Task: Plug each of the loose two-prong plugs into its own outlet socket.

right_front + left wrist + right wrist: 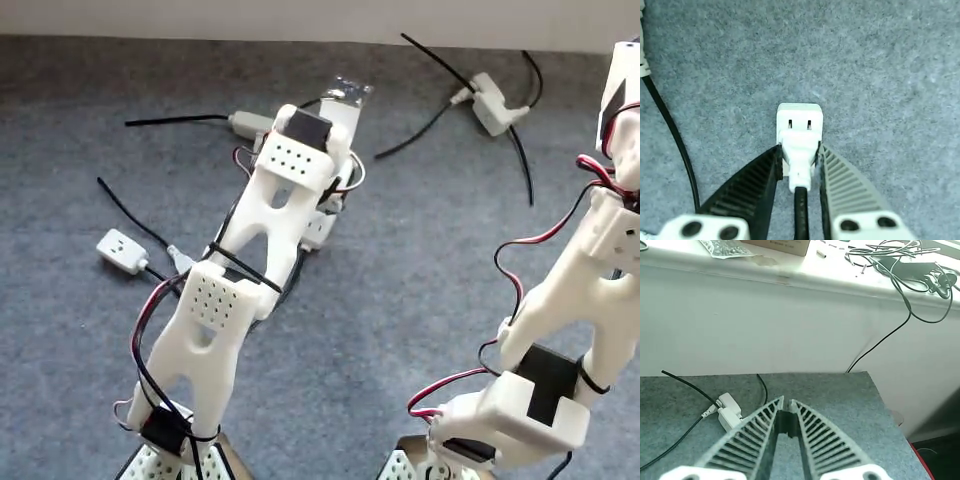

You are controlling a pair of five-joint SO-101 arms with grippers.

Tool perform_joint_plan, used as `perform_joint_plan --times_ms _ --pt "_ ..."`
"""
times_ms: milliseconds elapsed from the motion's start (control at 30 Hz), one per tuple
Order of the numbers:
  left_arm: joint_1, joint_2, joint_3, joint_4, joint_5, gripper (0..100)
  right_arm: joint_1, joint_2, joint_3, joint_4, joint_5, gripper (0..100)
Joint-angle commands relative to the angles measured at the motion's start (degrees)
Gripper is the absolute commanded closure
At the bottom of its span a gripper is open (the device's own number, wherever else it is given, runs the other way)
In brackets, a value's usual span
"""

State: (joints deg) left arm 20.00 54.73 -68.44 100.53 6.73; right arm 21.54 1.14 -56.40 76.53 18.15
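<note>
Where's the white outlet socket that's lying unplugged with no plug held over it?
In the high view the outlet socket lies on the grey mat at far left, beside the left arm.

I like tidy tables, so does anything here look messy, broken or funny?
Nothing looks broken or spilled. The black cords sprawl crookedly over the grey table, and a loose white socket lies at its left side, slots bare. The left claw grips a white plug over a second socket.

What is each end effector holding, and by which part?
Left end effector pinches the white plug by its body, near the cord end; right end effector holds nothing.
</note>
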Motion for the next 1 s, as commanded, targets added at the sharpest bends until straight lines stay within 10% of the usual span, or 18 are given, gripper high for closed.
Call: perform_joint_plan --times_ms 0,967 --pt "-0.66 0.4 -0.57 -0.53 0.35 99 -0.57 -2.51 -0.4 -1.27 0.79 99.1" --pt "-2.24 10.59 -2.07 -2.73 0.26 97 -0.48 -2.51 -0.4 -1.27 0.79 99.1"
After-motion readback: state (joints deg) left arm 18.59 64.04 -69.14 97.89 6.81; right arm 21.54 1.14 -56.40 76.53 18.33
